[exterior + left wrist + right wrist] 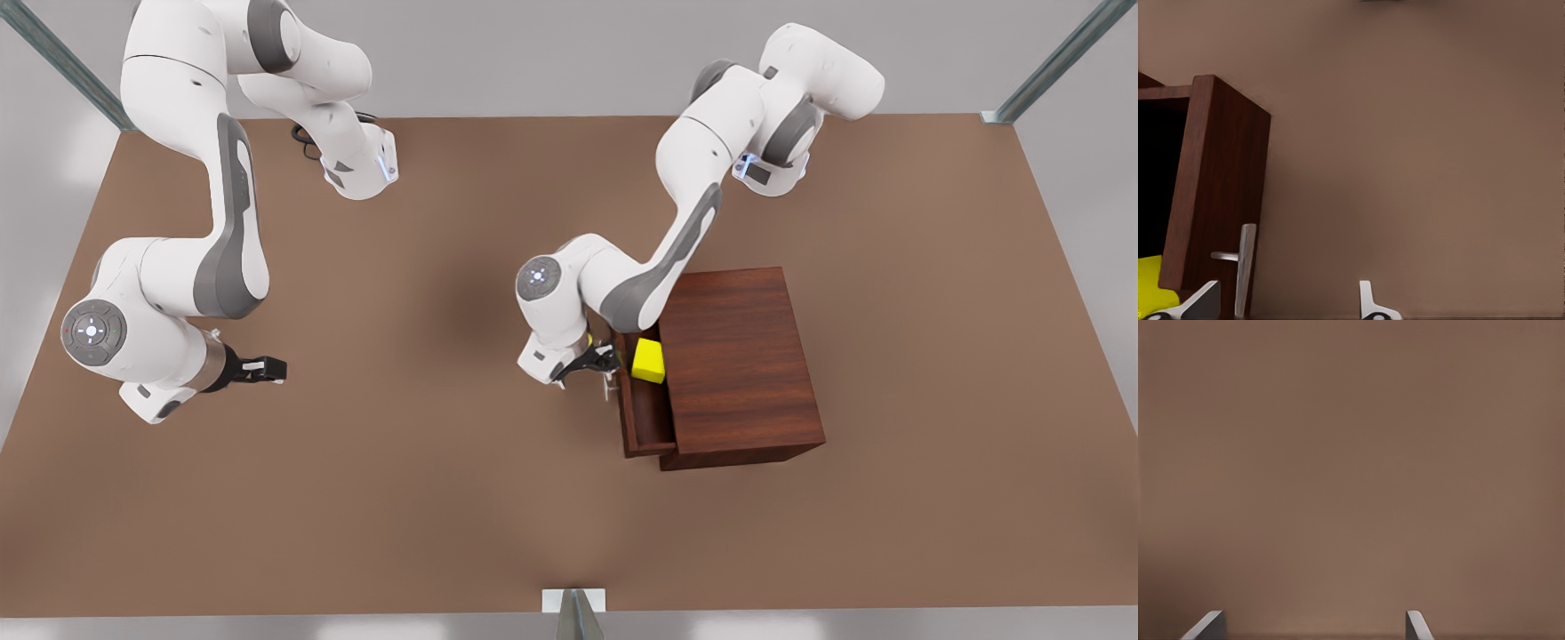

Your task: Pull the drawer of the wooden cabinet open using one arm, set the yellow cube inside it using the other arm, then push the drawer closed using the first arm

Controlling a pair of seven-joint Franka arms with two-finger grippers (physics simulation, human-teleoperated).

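While the yellow cube [648, 360] already lies inside the drawer [642, 418], which juts from the wooden cabinet [740, 364] toward nine o'clock in the front view, the remaining step is the push. The left pincer [606, 360], fingers spread, sits just beside the silver bar handle [1245, 267]. It should press squarely on the drawer front near the handle, driving straight toward three o'clock so the tray doesn't skew. The right pincer [267, 368] waits, spread, over bare surface [427, 462] well apart.
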